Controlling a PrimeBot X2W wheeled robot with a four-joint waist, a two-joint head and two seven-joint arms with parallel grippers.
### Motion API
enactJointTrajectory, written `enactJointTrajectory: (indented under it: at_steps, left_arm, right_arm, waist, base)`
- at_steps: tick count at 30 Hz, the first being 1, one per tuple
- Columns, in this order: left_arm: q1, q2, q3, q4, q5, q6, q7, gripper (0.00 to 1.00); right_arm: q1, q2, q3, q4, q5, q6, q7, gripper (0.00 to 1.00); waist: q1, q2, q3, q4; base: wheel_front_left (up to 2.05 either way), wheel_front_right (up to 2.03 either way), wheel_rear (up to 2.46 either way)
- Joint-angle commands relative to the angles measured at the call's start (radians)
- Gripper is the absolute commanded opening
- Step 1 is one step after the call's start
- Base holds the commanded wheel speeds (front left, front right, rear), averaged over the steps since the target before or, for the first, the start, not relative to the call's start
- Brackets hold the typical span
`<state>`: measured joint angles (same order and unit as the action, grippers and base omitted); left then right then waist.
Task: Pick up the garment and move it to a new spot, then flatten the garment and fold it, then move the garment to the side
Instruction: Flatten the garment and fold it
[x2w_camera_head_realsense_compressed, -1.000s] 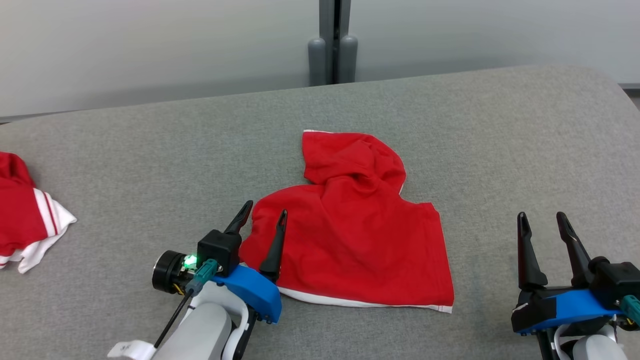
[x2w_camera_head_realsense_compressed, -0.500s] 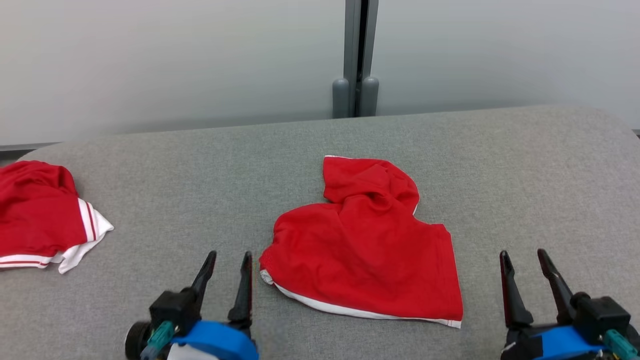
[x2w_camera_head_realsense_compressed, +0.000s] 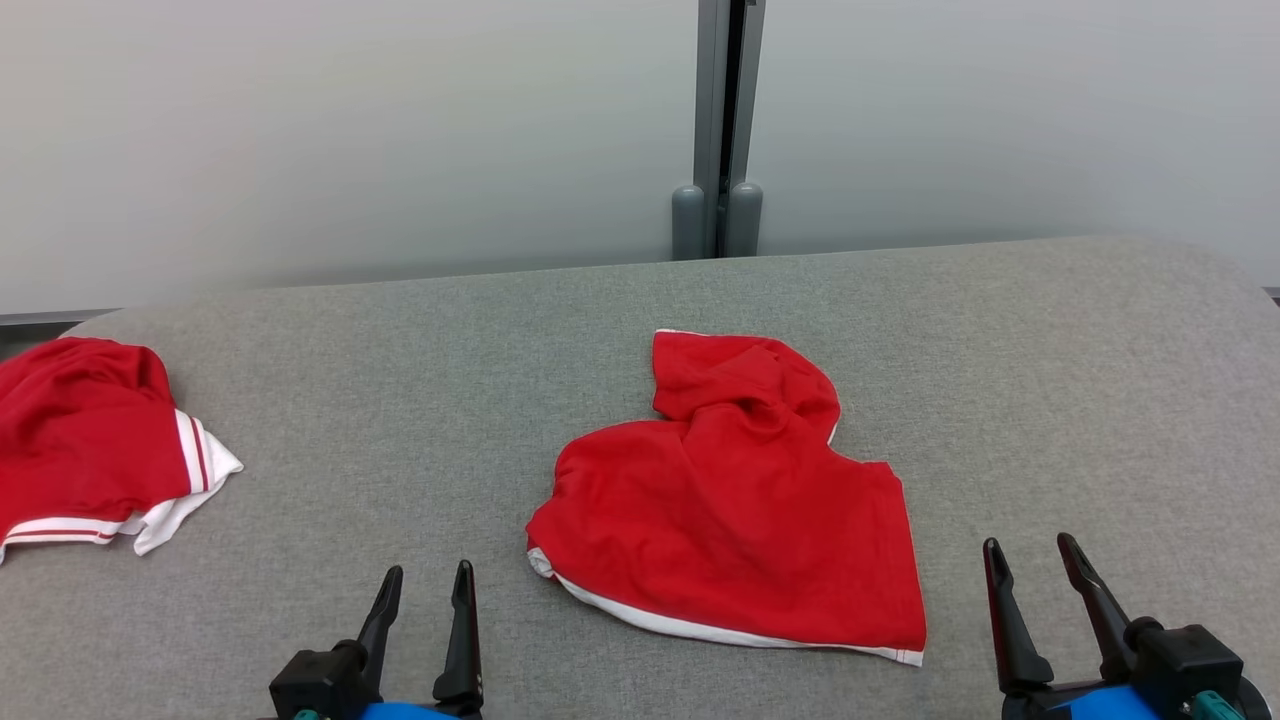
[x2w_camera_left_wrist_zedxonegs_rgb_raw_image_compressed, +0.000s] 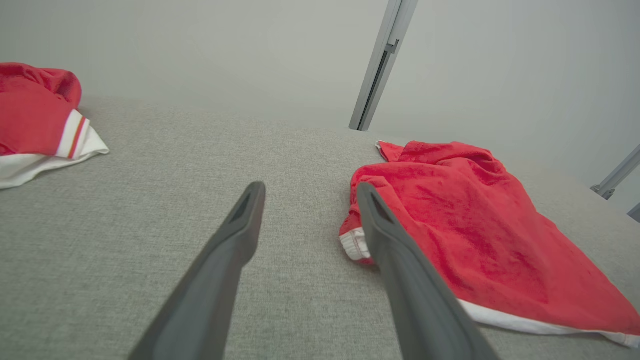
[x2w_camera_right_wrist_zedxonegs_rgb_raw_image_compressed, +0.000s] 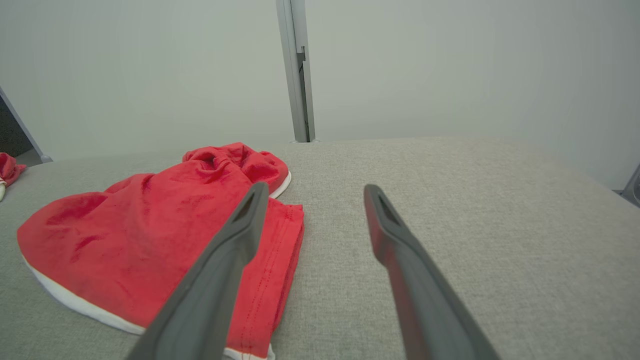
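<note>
- Grey woven-fabric tabletop (x2w_camera_head_realsense_compressed: 400, 380): broad, with a rounded far right corner.
- Crumpled red cloth garment with a white hem (x2w_camera_head_realsense_compressed: 730, 510): lies mid-table, bunched at its far end, hem towards the robot. It sits between both pincers and touches neither.
- Second red cloth garment with white striped trim (x2w_camera_head_realsense_compressed: 80, 450): heaped at the table's left edge, well apart.
- Right gripper (x2w_camera_head_realsense_compressed: 1028, 543): low at the near edge, dark fingers pointing away across the table, spread and empty. The garment's right edge is near, to its left.
- Left gripper (x2w_camera_head_realsense_compressed: 428, 570): same pose, spread and empty. The garment's near corner lies just ahead, to its right.
</note>
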<state>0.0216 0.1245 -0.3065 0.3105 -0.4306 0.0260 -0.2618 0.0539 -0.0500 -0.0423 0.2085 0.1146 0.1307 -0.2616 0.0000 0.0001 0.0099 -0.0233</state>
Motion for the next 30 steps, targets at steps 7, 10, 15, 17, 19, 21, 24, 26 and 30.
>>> enactJointTrajectory:
  at_steps: [7,10,15,17,19,21,24,26,30]
  left_arm:
    - [0.013,-0.012,0.015,0.007,0.025,-0.017,-0.005,1.00]
    - [0.008,-0.016,0.018,0.011,0.032,-0.021,-0.005,1.00]
    - [-0.010,-0.020,0.020,0.016,0.045,-0.029,-0.005,1.00]
    - [-0.016,-0.021,0.022,0.018,0.048,-0.031,-0.005,1.00]
    - [-0.020,-0.022,0.024,0.023,0.052,-0.034,-0.005,1.00]
    - [-0.026,-0.024,0.025,0.026,0.056,-0.036,-0.005,1.00]
    - [-0.033,-0.025,0.028,0.030,0.059,-0.037,-0.005,1.00]
    - [-0.035,-0.027,0.030,0.033,0.064,-0.038,-0.005,1.00]
    - [-0.047,-0.028,0.035,0.038,0.068,-0.042,-0.005,1.00]
  right_arm:
    - [0.001,-0.001,0.000,0.005,-0.011,0.000,-0.005,1.00]
    - [-0.002,-0.001,0.004,0.008,-0.022,0.000,-0.005,1.00]
    - [0.026,-0.001,0.046,0.067,-0.078,0.000,-0.003,1.00]
    - [0.030,-0.001,0.066,0.097,-0.128,0.000,0.008,1.00]
    - [0.033,-0.001,0.084,0.131,-0.177,0.000,0.020,1.00]
    - [0.023,-0.002,0.085,0.163,-0.218,0.000,0.024,1.00]
    - [-0.006,-0.001,0.075,0.210,-0.258,0.000,0.026,1.00]
    - [-0.027,-0.001,0.070,0.243,-0.276,0.000,0.024,1.00]
    - [-0.066,-0.001,0.067,0.308,-0.287,0.000,0.015,1.00]
  waist:
    - [0.0000,-0.0001,-0.001,0.002]
    - [0.0000,-0.0001,0.003,0.002]
    - [0.0000,-0.0001,0.019,0.008]
    - [0.0000,-0.0001,0.028,0.011]
    - [0.0000,-0.0001,0.036,0.015]
    - [0.0000,-0.0001,0.045,0.018]
    - [0.0000,-0.0001,0.057,0.024]
    - [0.0000,-0.0001,0.064,0.029]
    - [0.0000,-0.0001,0.076,0.040]
  base:
    - [0.00,0.00,0.00]
    - [0.00,0.00,0.00]
    - [0.00,0.00,0.00]
    - [0.00,0.00,0.00]
    - [0.00,0.00,0.00]
    - [0.00,0.00,0.00]
    - [0.00,0.00,0.00]
    - [0.00,0.00,0.00]
    - [0.00,0.00,0.00]
